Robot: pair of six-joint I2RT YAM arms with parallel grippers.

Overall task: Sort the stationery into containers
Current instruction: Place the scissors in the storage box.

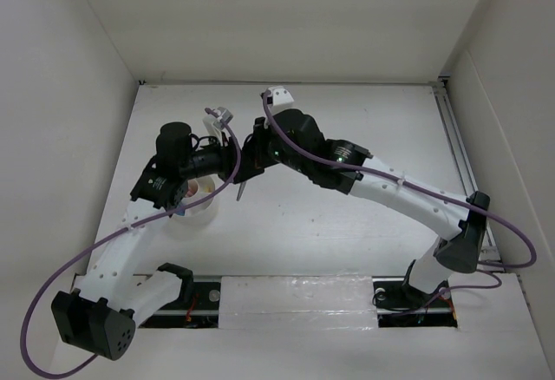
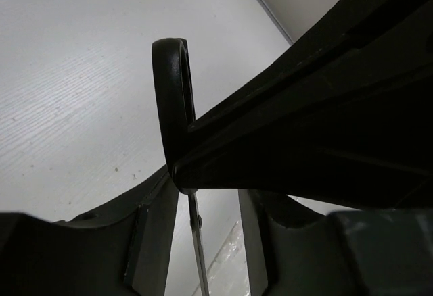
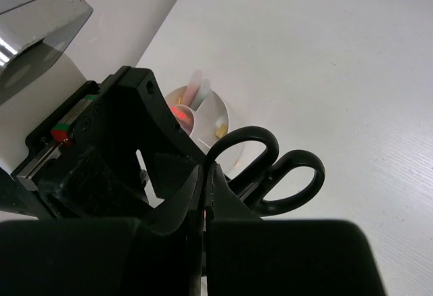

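Small black-handled scissors [image 3: 287, 174] hang in the air between my two grippers, their blade [image 1: 240, 191] pointing down. My right gripper [image 3: 208, 182] is shut on one handle loop. It meets my left gripper [image 1: 227, 161] above the table's left middle. In the left wrist view the handle loop [image 2: 172, 100] sits above the left gripper's fingers. The thin blade [image 2: 198, 255] runs down the gap between my left gripper's [image 2: 203, 242] open fingers. The round white tub [image 1: 201, 212] stands just below left, and in the right wrist view the tub [image 3: 218, 109] holds pink pens [image 3: 197, 86] and a yellow block [image 3: 220, 131].
White enclosure walls [image 1: 61, 94] close in the table on the left, back and right. A metal rail [image 1: 458, 150] runs along the right edge. A strip of clear tape [image 1: 295, 298] covers the near edge between the arm bases.
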